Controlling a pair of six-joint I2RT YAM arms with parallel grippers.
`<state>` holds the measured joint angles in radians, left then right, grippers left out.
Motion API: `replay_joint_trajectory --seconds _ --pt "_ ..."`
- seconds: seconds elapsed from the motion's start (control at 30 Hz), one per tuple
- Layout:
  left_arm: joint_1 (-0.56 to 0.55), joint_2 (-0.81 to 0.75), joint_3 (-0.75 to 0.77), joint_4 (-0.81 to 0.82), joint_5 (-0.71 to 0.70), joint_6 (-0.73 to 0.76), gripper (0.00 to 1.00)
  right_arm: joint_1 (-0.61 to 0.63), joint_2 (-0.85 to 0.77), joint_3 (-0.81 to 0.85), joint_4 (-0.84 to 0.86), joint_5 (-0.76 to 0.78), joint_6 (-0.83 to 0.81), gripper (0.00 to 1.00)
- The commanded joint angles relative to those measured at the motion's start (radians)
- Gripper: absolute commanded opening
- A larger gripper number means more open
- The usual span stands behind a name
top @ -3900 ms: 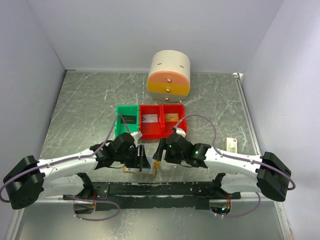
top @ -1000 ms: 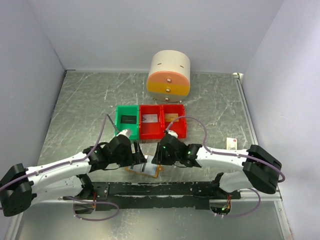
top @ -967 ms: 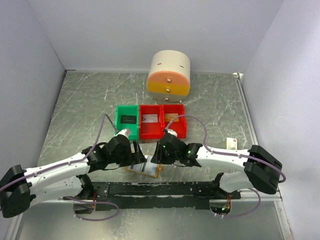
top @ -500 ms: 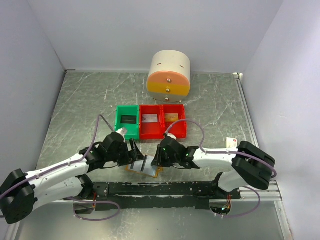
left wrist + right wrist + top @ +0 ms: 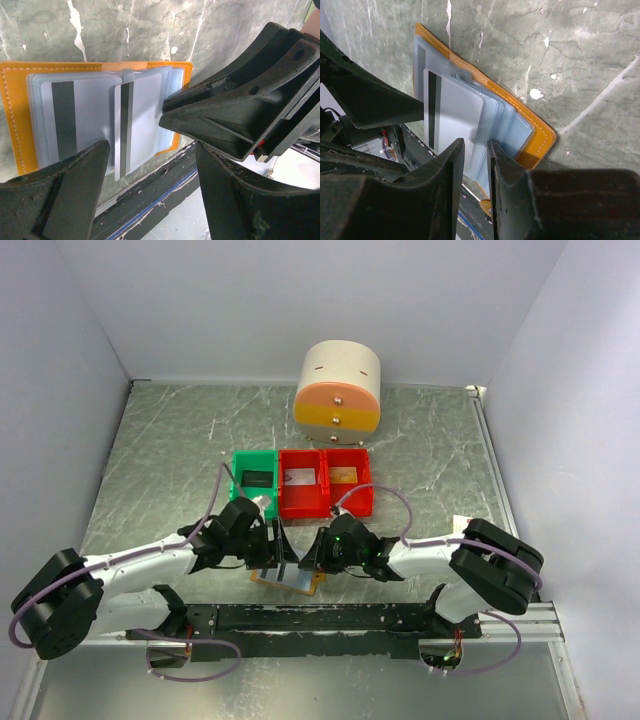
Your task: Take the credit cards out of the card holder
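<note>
The card holder (image 5: 293, 580) lies open at the table's near edge, orange rim (image 5: 17, 115) around pale blue pockets (image 5: 512, 125). Two grey credit cards with dark stripes show. One (image 5: 75, 125) sits in its pocket. The other (image 5: 142, 120) (image 5: 452, 112) sticks partway out past the holder's near edge. My right gripper (image 5: 476, 150) (image 5: 313, 555) has its tips at that card's edge, jaws a narrow gap apart, with nothing seen clamped. My left gripper (image 5: 150, 200) (image 5: 280, 556) hovers wide open over the holder's near side, nothing between its fingers.
Behind the holder stand a green bin (image 5: 254, 495) and two red bins (image 5: 303, 498), each with a flat item inside. A round cream drawer unit (image 5: 338, 388) is farther back, a small white box (image 5: 462, 528) at the right, and a black rail (image 5: 320, 618) along the near edge.
The right gripper's jaws have narrowed and its arm has drawn in toward the holder. The left gripper has shifted slightly toward the far side over the holder. The holder itself has turned slightly clockwise.
</note>
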<state>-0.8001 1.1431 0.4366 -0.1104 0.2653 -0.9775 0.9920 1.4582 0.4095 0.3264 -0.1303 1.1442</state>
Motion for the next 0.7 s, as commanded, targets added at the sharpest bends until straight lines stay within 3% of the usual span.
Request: replay_joint_trajectory --seconds 0.0,0.67 --pt "0.006 0.019 0.022 -0.001 -0.003 0.026 0.79 -0.002 0.040 -0.066 -0.157 0.045 -0.019 0.27" --pt "0.006 -0.031 -0.124 0.208 0.067 -0.096 0.41 -0.002 0.018 -0.063 -0.185 0.046 -0.016 0.27"
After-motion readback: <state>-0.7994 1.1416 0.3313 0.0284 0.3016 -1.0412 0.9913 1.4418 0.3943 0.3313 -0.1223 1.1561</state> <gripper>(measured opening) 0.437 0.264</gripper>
